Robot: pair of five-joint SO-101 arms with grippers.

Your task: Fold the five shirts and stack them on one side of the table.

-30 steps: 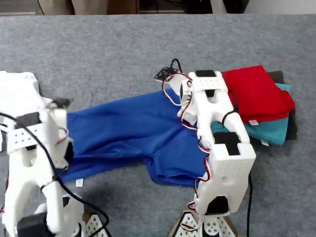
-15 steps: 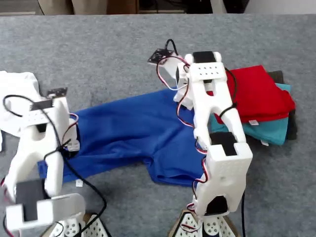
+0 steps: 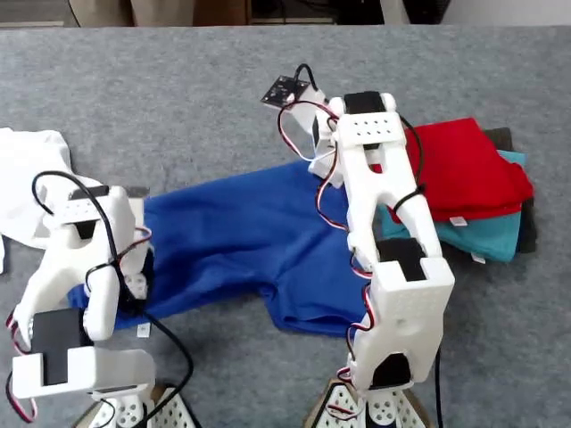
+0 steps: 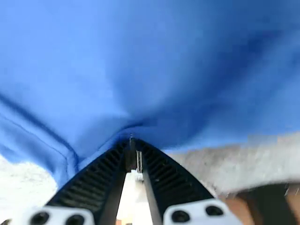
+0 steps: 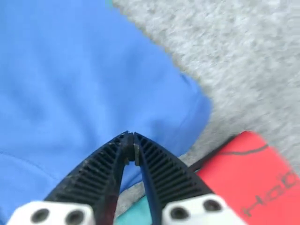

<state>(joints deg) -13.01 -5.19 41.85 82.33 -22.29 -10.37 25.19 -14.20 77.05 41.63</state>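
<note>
The blue shirt [image 3: 232,236] lies spread across the middle of the grey table. My left gripper [image 3: 136,283] is at the shirt's left end. In the left wrist view it [image 4: 132,140] is shut and empty, with its tips on the blue shirt [image 4: 154,61]. My right gripper [image 3: 319,168] is at the shirt's far right corner, beside the stack. In the right wrist view it [image 5: 130,137] is shut with its tips just above the blue shirt [image 5: 70,79]. A folded red shirt [image 3: 464,169] tops a teal shirt [image 3: 491,236] and a dark shirt [image 3: 528,223] at the right.
A crumpled white shirt [image 3: 31,178] lies at the table's left edge, just beyond the left arm. The grey table [image 3: 178,98] stretches bare behind the blue shirt. The red shirt [image 5: 243,187] is close beside the right gripper.
The left arm shifted slightly right, and the shirt's left end stayed about where it was. The right arm shifted a little farther back and left, but the shirt's far edge stayed in place.
</note>
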